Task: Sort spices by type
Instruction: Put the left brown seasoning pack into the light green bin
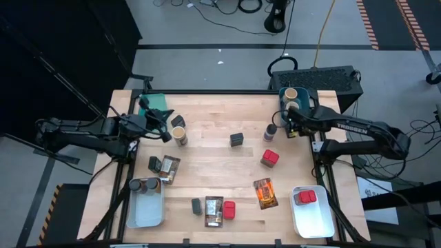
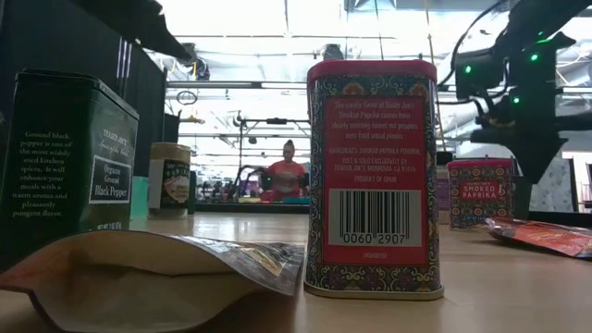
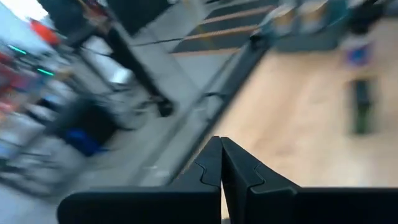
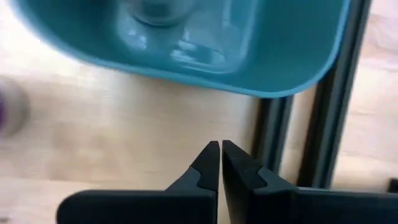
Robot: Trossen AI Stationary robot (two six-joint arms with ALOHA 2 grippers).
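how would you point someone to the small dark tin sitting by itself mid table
Start from the light wooden table seen from above and go to its middle, between the two arms. The small dark tin stands there alone on bare wood. Unlike the red tin nearer the right arm, it is dark grey and touches nothing.

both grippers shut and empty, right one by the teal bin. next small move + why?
Probably open the right gripper and shift toward the purple-labelled jar standing loose just beside it; the jaws are shut on nothing near the teal bin.
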